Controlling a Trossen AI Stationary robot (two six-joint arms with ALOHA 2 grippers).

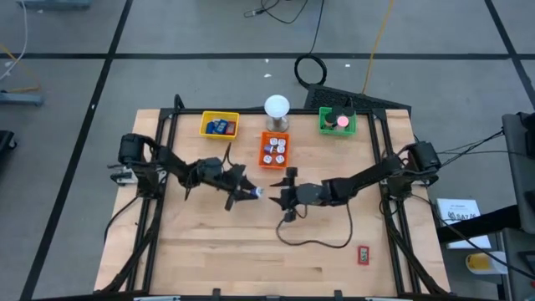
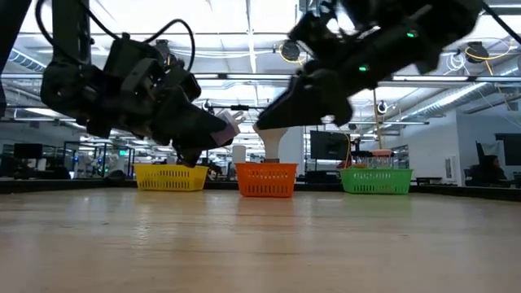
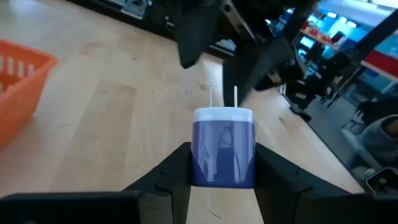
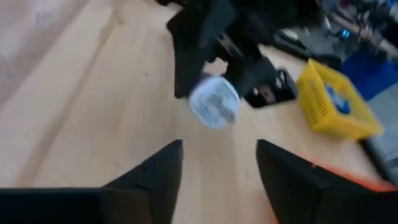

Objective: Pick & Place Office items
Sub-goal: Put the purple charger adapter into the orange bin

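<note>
Left gripper (image 3: 222, 169) was seen clamped on one blue-and-white plug block (image 3: 224, 147), held by its sides between both fingers, two metal prongs pointing away from the wrist. In the high view the same block (image 1: 253, 193) was held above the table (image 1: 217, 251), near the centre, just in front of the orange tray (image 1: 274, 150).

Right gripper (image 4: 219, 163) was seen with fingers spread apart and nothing between them, facing the left gripper with a small gap; in the high view it (image 1: 280, 196) sat just beside the held block, apparently not touching. From the right wrist the block's white end (image 4: 214, 101) was seen ahead of the open fingers, not between them.

Three trays were counted along the far side of the table: one yellow (image 1: 220, 125), one orange, one green (image 1: 337, 122). Yellow tray: a few blue pieces inside, count not readable. Orange tray: several small pieces, mixed blue and white, count not readable. Green tray: one pink round piece (image 1: 343, 121) visible, plus something dark beside it.

One white globe lamp (image 1: 277, 107) was seen between the yellow and green trays, just behind the orange one.

One red piece (image 1: 364, 254) was left lying alone on the table near the front right, well apart from both grippers. One black cable (image 1: 318, 238) was looped on the wood under the right arm.
</note>
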